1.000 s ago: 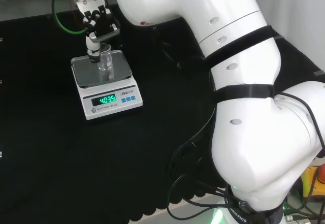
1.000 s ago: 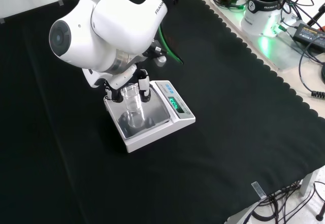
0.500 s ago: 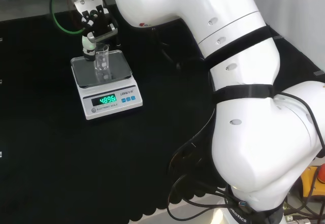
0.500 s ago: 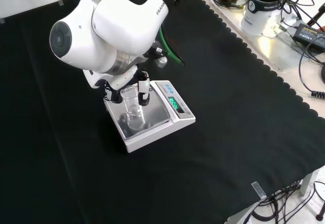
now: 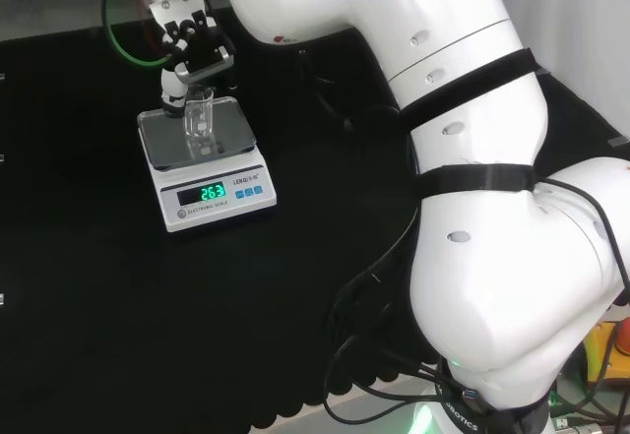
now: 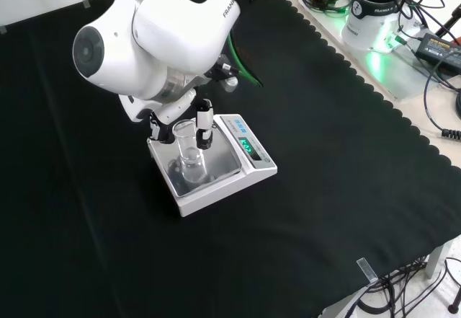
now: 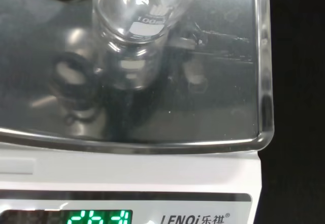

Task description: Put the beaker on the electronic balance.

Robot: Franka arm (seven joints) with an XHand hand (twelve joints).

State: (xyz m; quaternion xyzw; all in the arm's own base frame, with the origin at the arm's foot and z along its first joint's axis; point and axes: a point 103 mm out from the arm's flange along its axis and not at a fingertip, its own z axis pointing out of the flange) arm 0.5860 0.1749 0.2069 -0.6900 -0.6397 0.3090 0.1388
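Note:
A small clear glass beaker (image 5: 200,124) stands on the steel pan of the white electronic balance (image 5: 212,194), leaning slightly in the head view. The hand (image 5: 185,32) reaches down from above, its fingers (image 5: 173,93) curled beside the beaker's upper part. In the front view the beaker (image 6: 189,152) sits between two black and white fingers (image 6: 204,124) on the pan of the balance (image 6: 220,176); the palm is hidden behind the arm's big white link. The wrist view shows the beaker (image 7: 133,28) close above the balance pan (image 7: 213,97), base at the pan.
A green cable (image 5: 116,45) loops beside the hand. The arm's big white link (image 6: 148,40) hangs over the balance in the front view. Cables and a power unit (image 6: 436,44) lie past the cloth's scalloped edge. Bare black cloth (image 6: 324,188) surrounds the balance.
The hand and the beaker's top have drifted a little sideways over the pan and back. The beaker stays on the pan between the fingers. The balance's lit digits have changed.

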